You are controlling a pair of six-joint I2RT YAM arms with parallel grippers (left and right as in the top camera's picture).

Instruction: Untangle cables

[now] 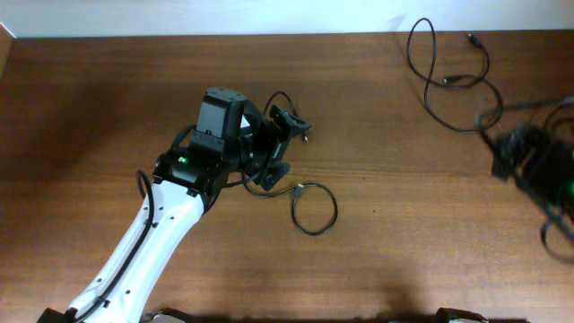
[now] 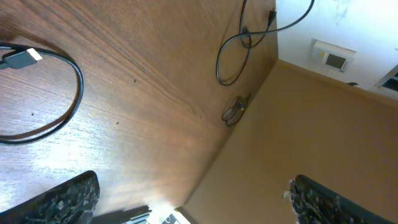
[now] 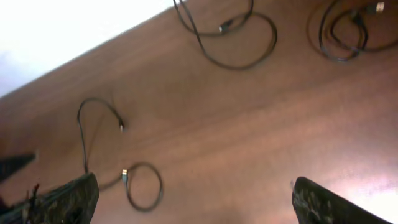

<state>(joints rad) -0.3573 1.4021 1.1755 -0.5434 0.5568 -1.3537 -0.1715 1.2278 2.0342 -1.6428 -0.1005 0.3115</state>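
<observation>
One thin black cable [image 1: 315, 212] lies in a loop on the wood table, its plug [image 1: 297, 188] just below my left gripper [image 1: 287, 148]. That gripper is open with nothing between its fingers. The left wrist view has this loop [image 2: 69, 93] at the left with its plug [image 2: 18, 57], apart from the fingers [image 2: 62, 200]. More cables [image 1: 448, 81] lie spread at the back right. My right gripper [image 1: 518, 154] hovers blurred at the right edge, open and empty. Its wrist view shows several cables [image 3: 231, 38] and a small loop [image 3: 144, 186] beyond its open gripper [image 3: 196, 202].
The table's far edge [image 1: 269, 36] meets a white wall. In the left wrist view a small cable bundle [image 2: 233, 111] lies at the table's edge, next to a brown surface [image 2: 311, 137]. The thick robot cable [image 1: 549, 235] hangs at the right.
</observation>
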